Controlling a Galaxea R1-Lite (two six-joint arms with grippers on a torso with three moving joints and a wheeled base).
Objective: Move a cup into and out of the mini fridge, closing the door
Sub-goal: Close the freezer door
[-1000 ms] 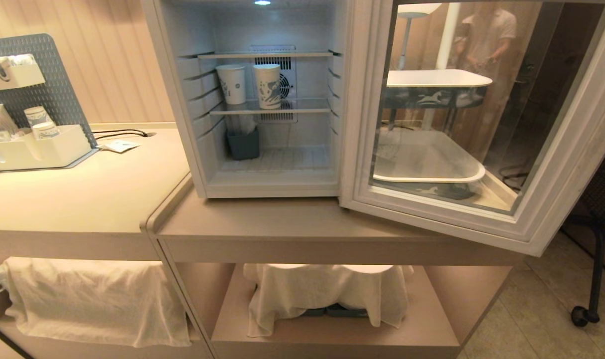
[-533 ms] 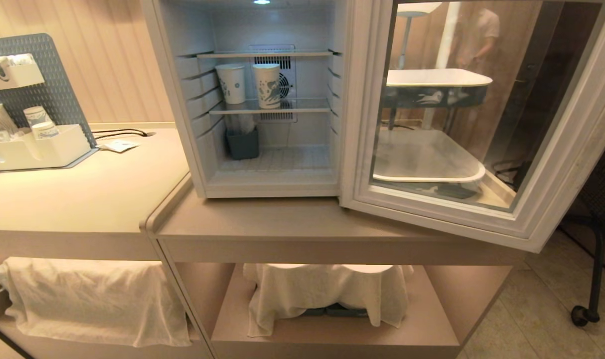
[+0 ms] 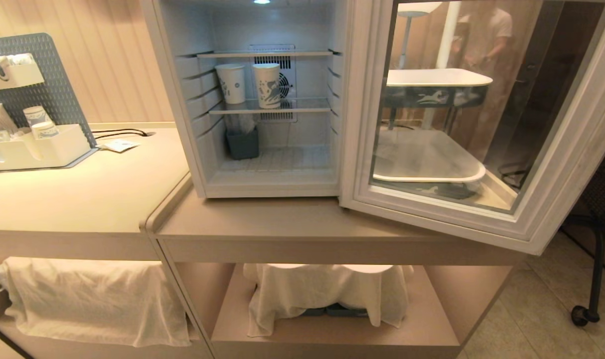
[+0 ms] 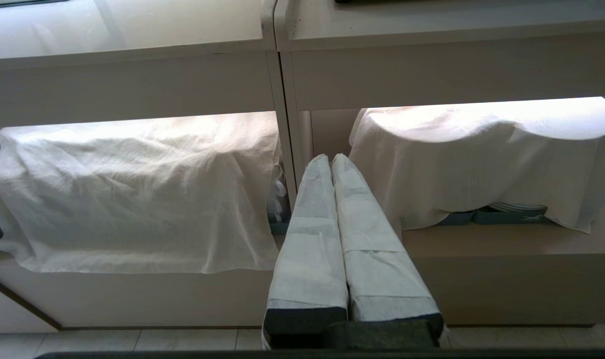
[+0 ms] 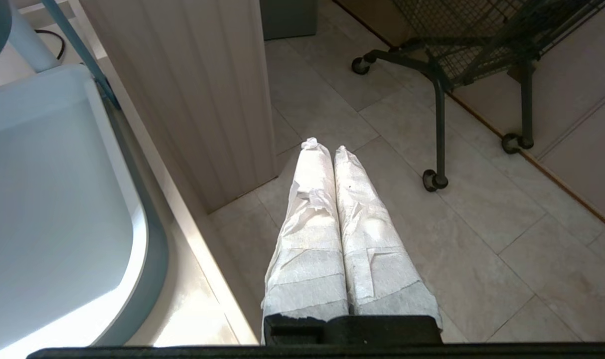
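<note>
Looking down at the tabletop (image 3: 282,219), we see the fridge (image 3: 183,124) standing on it with its door (image 3: 556,199) swung wide to our right, glass panel facing us. Below the fridge, two white cloths (image 3: 327,294) hang over things on the open shelves under the tabletop. Inside the fridge, on the glass middle shelf (image 3: 307,105), the cup (image 3: 267,85) with the blue swirl stands upright in front of the rear fan, just beside a second cup (image 3: 231,83) with a small emblem, nearer the fridge wall on our left. A grey bin (image 3: 242,143) sits on the fridge floor under them. Our left hand (image 4: 331,158) hangs low before the cloths, fingers pressed together, holding nothing. Our right hand (image 5: 322,148) is over the tiled floor (image 5: 482,224) outside the door, likewise closed and empty.
</note>
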